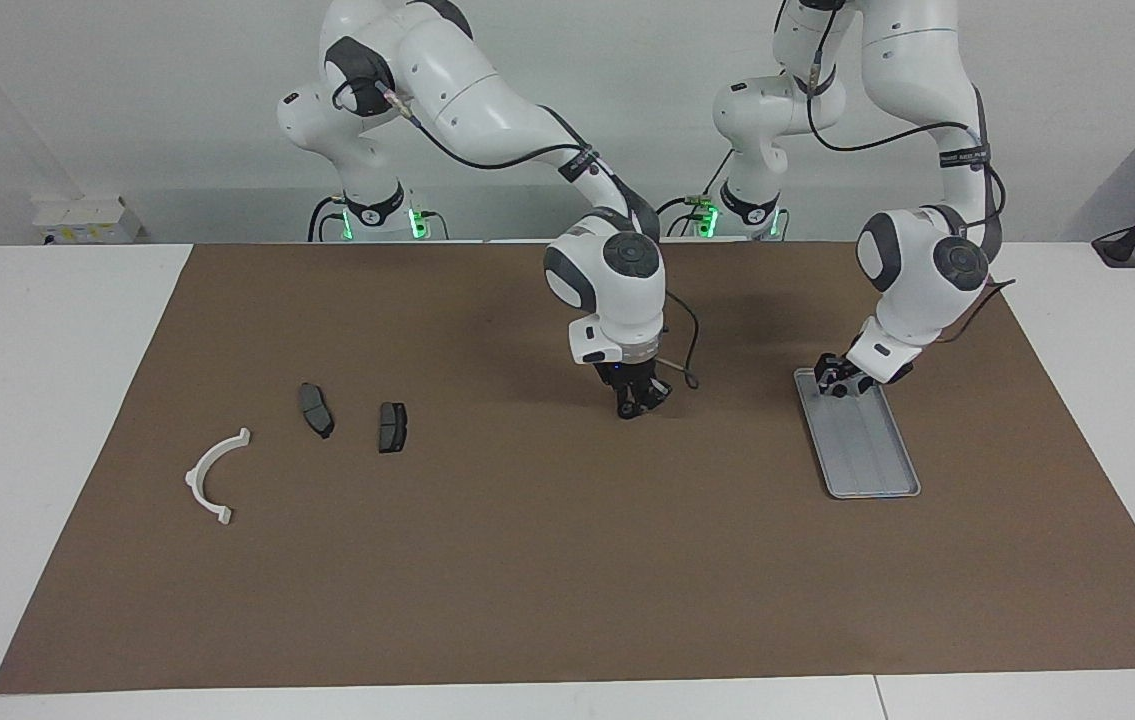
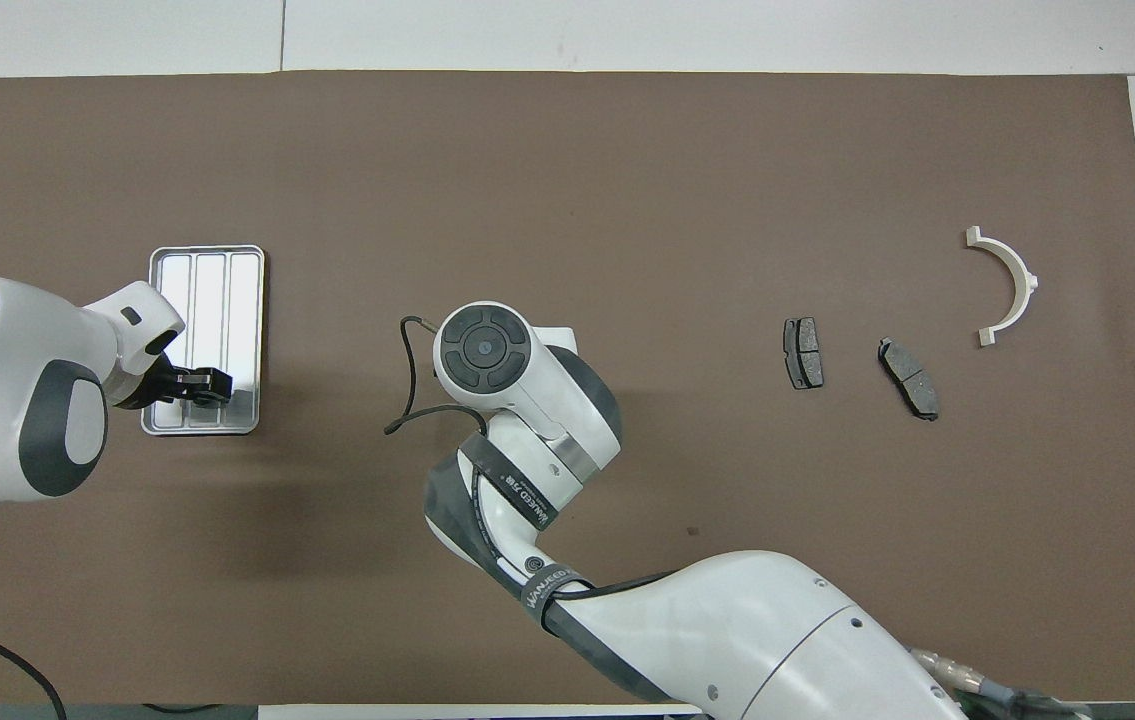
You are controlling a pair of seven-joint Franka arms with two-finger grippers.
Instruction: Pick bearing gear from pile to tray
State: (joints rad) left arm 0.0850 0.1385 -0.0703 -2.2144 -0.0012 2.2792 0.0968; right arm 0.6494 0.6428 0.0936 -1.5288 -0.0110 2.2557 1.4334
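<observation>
The silver tray [image 1: 867,455] [image 2: 207,252] lies at the left arm's end of the mat. My left gripper [image 1: 835,382] [image 2: 212,386] hangs low over the tray's end nearer the robots, its fingers spread open with nothing seen between them. My right gripper [image 1: 637,403] is over the middle of the mat, close to the surface, shut on a tiny dark round bearing gear at its tips. In the overhead view its wrist covers the fingers. What shows of the pile is a white half-ring bracket [image 1: 212,475] [image 2: 1012,285] and two dark brake pads [image 1: 317,410] [image 1: 392,427].
The brake pads [image 2: 803,352] [image 2: 909,364] and the bracket lie at the right arm's end of the brown mat [image 1: 527,560]. A loose black cable [image 2: 407,380] loops off the right wrist. White tabletop borders the mat.
</observation>
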